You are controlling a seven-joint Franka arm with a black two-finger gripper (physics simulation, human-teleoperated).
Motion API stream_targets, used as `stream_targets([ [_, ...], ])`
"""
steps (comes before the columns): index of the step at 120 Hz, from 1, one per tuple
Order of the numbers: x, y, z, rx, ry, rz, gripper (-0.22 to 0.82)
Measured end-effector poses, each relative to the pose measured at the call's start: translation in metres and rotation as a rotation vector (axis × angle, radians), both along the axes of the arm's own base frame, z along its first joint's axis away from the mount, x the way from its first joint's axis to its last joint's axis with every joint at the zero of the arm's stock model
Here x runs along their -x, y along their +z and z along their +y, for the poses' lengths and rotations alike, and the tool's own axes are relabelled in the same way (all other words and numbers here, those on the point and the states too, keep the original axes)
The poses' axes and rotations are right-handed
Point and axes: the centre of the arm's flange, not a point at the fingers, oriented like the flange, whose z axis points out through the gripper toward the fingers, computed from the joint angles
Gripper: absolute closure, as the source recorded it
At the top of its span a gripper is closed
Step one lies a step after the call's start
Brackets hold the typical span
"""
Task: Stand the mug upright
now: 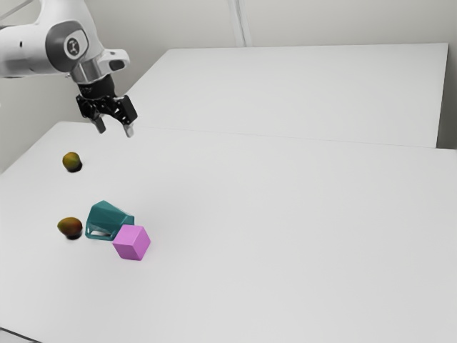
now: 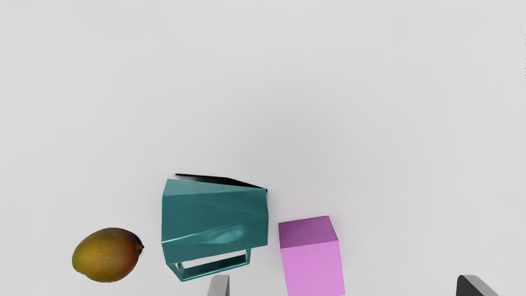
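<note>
My pincer (image 1: 115,131) hangs above the white table (image 1: 285,229), its fingers spread well apart. The teal mug (image 2: 213,218) lies on its side there, between a mango (image 2: 106,255) and a pink cube (image 2: 312,267), touching neither. A second mango (image 1: 71,161) rests farther from the mug.

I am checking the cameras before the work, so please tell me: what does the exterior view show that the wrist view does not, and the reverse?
Exterior view: the white-and-grey robot arm and an oval yellow-green fruit, apart from the group.
Wrist view: a gap between the teal faceted mug and the pink cube, and the stem of the yellow-red mango.
Both: the mug on its side, the cube, the mango, the white table, the open hand.
</note>
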Motion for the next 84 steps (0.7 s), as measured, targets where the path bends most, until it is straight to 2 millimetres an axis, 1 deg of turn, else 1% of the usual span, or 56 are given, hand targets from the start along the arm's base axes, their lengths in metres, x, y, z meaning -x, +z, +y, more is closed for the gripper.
stream_targets([
  [16, -0.006, 0.0, -0.006, 0.019, -0.028, -0.032, 0.0],
  [22, -0.009, -0.007, -0.007, 0.043, -0.031, -0.031, 0.0],
  [27, -0.01, -0.014, -0.003, 0.075, -0.02, -0.021, 0.0],
  [45, 0.0, -0.033, 0.048, 0.209, 0.082, 0.031, 0.0],
  [59, 0.007, -0.061, 0.079, 0.334, 0.142, 0.093, 0.0],
  [75, 0.013, -0.091, 0.11, 0.457, 0.187, 0.148, 0.0],
  [84, 0.018, -0.11, 0.138, 0.514, 0.225, 0.165, 0.01],
])
